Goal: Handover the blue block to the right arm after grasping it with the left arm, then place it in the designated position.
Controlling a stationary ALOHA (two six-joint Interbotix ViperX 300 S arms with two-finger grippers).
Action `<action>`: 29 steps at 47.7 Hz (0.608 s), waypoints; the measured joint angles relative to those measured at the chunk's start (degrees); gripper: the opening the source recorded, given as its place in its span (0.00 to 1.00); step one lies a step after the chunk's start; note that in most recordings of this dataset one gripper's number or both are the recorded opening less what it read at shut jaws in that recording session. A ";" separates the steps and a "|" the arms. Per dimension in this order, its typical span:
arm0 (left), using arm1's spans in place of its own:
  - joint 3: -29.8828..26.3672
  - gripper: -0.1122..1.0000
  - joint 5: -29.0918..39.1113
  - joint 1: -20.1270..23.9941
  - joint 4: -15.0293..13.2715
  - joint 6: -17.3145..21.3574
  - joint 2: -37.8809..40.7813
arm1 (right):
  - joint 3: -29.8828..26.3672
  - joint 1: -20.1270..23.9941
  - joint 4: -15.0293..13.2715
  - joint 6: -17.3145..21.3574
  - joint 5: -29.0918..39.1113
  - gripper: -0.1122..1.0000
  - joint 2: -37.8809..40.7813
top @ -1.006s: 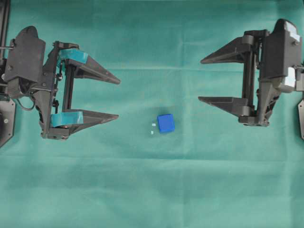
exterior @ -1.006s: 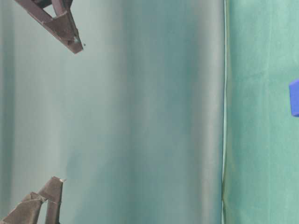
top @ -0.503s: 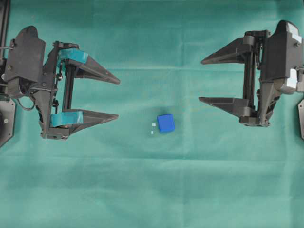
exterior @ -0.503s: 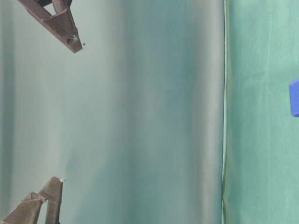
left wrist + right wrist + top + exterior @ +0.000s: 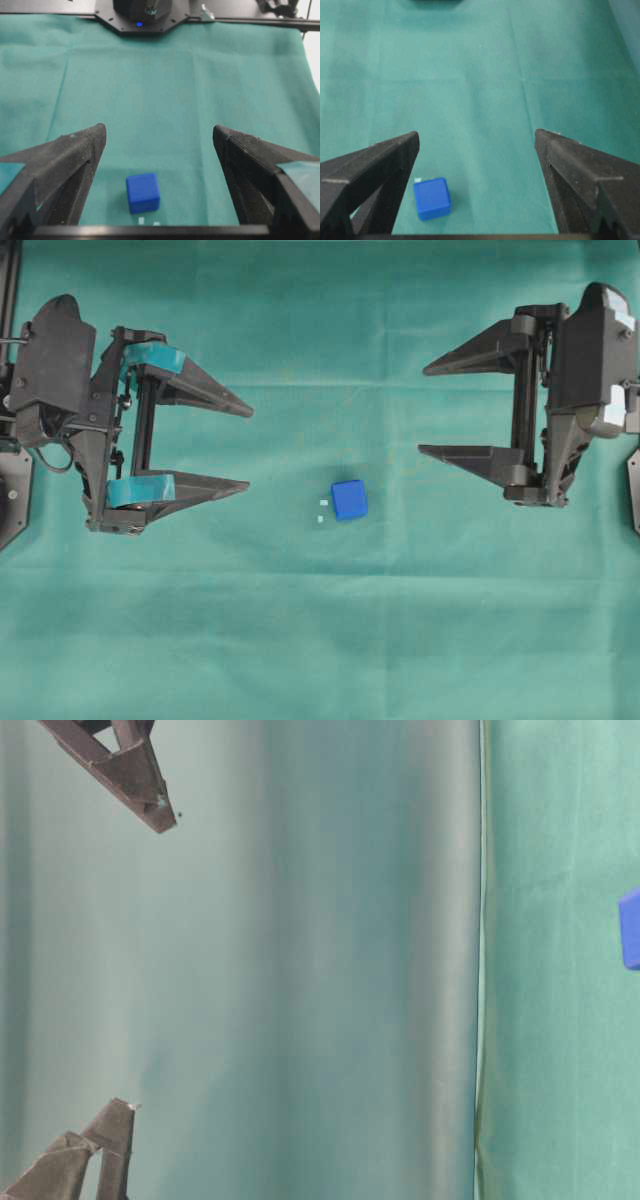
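The blue block (image 5: 349, 500) lies on the green cloth at the middle of the overhead view, apart from both grippers. It also shows in the left wrist view (image 5: 142, 193), the right wrist view (image 5: 432, 198) and at the table-level view's right edge (image 5: 630, 928). Two tiny white marks (image 5: 322, 510) of the designated position show just left of the block; the other marks are hidden under it. My left gripper (image 5: 246, 447), with teal pads, is open and empty at the left. My right gripper (image 5: 425, 408), all black, is open and empty at the right.
Green cloth (image 5: 320, 640) covers the whole table. A black arm base with a blue light (image 5: 140, 12) stands at the far edge in the left wrist view. A grey backdrop (image 5: 300, 960) fills most of the table-level view.
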 measured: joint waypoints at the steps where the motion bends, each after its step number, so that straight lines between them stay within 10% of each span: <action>1: 0.00 1.00 -0.09 -0.09 0.00 0.00 0.00 | 0.09 0.00 0.09 0.00 0.00 0.93 -0.09; 29: 0.00 1.00 -0.09 -0.09 0.00 0.00 0.00 | 1.05 0.00 -0.09 0.09 -0.70 0.93 0.00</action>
